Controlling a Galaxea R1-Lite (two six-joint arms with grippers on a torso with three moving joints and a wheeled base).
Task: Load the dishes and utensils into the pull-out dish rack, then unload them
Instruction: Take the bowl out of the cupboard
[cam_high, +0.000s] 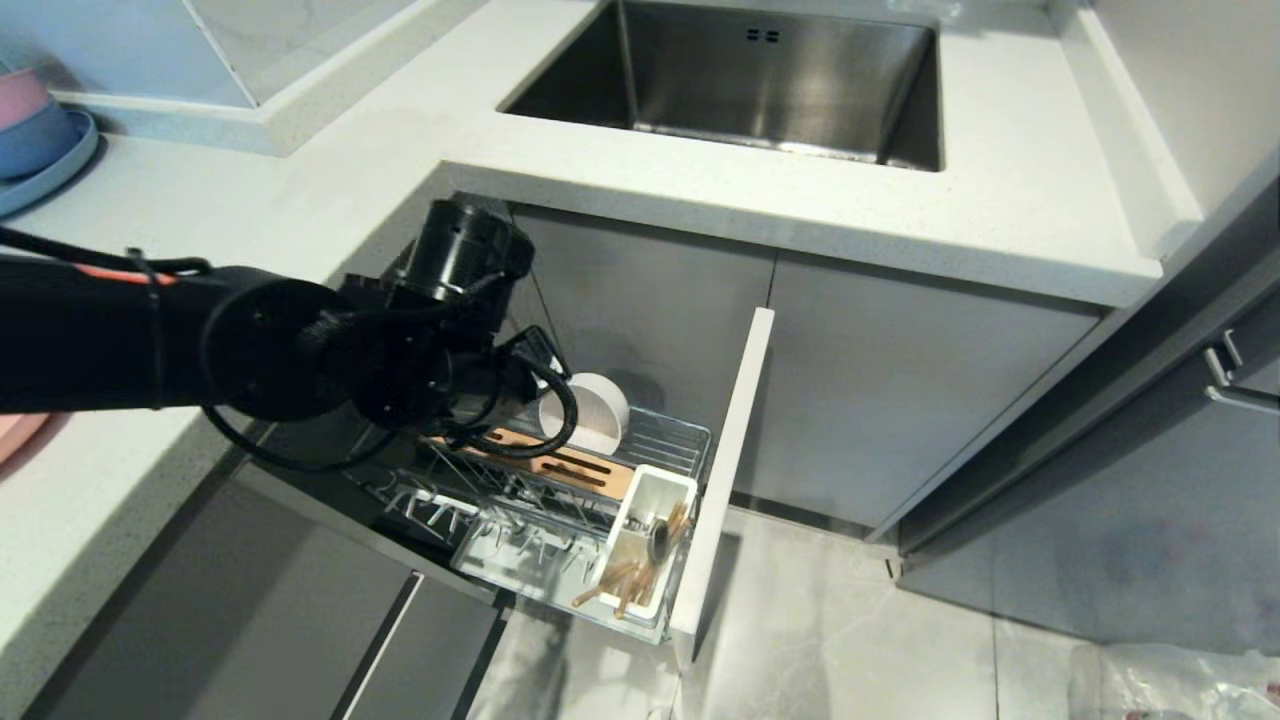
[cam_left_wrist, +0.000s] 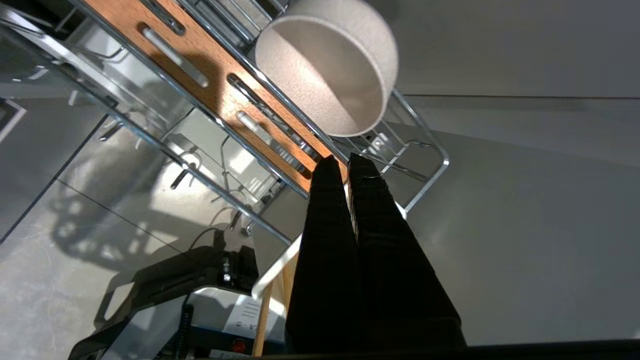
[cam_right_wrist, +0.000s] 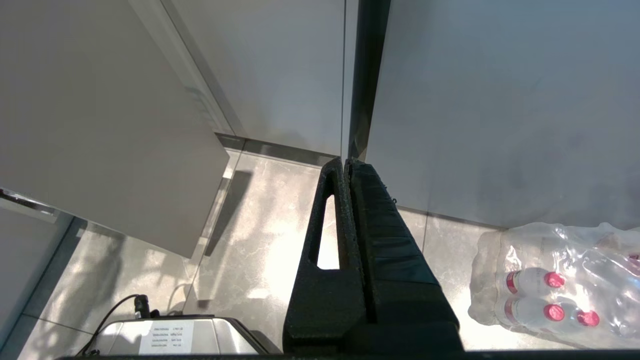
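Chrome wire rack: the pull-out dish rack (cam_high: 560, 500) sits open under the counter, pale grey front panel on its right side, slotted wood strip (cam_high: 555, 462) running across it.
Left gripper: left gripper (cam_left_wrist: 340, 159) hangs over the rack's far end, fingers pressed together and pinching nothing, tips just short of the bowl's rim.
Bowl: cream-white bowl (cam_high: 590, 408) stands on edge at the far end of the rack, opening facing the gripper, leaning on thin wires.
Utensils: wooden chopsticks (cam_high: 625, 580) and the spoon (cam_high: 660, 535) sit in the white utensil cup (cam_high: 650, 515) at the near right corner.
Pink plate: can't see it in the rack; there's a pink dish stacked on blue ones at the counter's far left, and a pink sliver at the left edge of the counter, can't tell what it is.
Risk 1: shut fingers would shove the bowl, not grab it, so I reckon it could roll or tip off its wires.
Risk 2: the arm's cable loop (cam_high: 555, 400) hangs right by the bowl and could snag the rim or the rack.
Risk 3: leaning on the basket might slide the drawer.
Right gripper: right gripper (cam_right_wrist: 346, 161) parked low off to the side, fingers closed and empty, near a pack of water bottles (cam_right_wrist: 555, 285).
Surface: white speckled countertop (cam_high: 330, 190) with a steel sink (cam_high: 740, 80) at the far side.
Room: kitchen, grey cabinet fronts, glossy light floor tiles (cam_high: 850, 620).
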